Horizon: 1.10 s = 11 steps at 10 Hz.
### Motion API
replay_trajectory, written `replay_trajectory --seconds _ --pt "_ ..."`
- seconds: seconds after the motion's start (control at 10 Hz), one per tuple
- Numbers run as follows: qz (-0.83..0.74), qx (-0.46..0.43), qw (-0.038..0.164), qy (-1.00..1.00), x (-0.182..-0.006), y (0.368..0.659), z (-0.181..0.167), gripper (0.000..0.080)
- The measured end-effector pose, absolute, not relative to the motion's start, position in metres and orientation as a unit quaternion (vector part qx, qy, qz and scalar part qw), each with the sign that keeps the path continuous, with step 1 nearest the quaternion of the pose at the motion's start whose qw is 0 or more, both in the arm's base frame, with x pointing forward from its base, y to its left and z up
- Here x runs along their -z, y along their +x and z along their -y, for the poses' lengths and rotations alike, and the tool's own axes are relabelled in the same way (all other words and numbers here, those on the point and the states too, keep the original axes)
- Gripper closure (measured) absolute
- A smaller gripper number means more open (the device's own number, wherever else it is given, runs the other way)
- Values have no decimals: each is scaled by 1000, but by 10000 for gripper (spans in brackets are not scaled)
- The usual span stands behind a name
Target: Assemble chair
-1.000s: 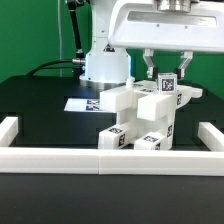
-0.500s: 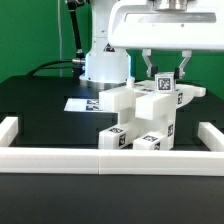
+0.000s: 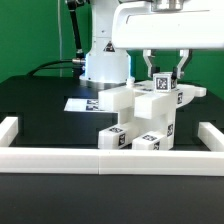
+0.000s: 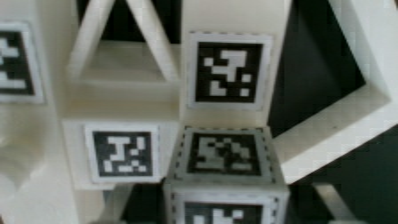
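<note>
- Exterior view puts the chair [image 3: 140,118] just to the exterior view's right of the frame's centre. It is a stepped cluster of white blocks with black-and-white tags, standing on the black table [image 3: 40,100].
- Its highest piece, a small tagged top block [image 3: 163,86], sits at the upper right of the cluster. The gripper [image 3: 165,74] reaches down from the frame's upper edge, and its two fingers are clamped on that block, one on each side.
- We judge the parts to be rigid, light plastic. They look stiff enough to take a firm squeeze and are hardly fragile, but their smooth faces could slip under a shallow pinch.
- We would take hold on two flat, parallel side faces, square to the block and well down on it, so it cannot twist between the pads.
- Whether the blocks are locked together we cannot tell, so pulling on the top one might tip or separate the stack.
- In the wrist view the chair [image 4: 217,155] fills the frame with close tags and white ribs. We cannot make out there where the pads meet the plastic.
- The marker board [image 3: 85,103] lies flat left of centre, behind the chair and apart from it.
- The low white border wall [image 3: 110,157] crosses the lower frame, just in front of the chair.
</note>
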<state>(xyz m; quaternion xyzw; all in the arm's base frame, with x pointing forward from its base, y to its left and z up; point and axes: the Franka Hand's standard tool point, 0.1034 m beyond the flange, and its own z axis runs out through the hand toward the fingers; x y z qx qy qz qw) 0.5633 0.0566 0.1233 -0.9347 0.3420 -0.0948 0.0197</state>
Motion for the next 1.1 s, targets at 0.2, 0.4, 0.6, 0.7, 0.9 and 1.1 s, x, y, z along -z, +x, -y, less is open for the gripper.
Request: replay_trajectory --seconds 0.2,0.4,0.6,0.7,0.9,1.1 --pt "-402 92 29 -910 -123 563 -58 512" --pt "-452 89 37 -887 -123 563 -59 512" --pt "-501 85 44 -860 -122 562 -61 512" --pt "-530 83 48 -842 -122 562 -62 512" --pt "-546 81 51 -832 -121 562 -62 512" --pt "-520 83 48 -849 -120 562 -62 436"
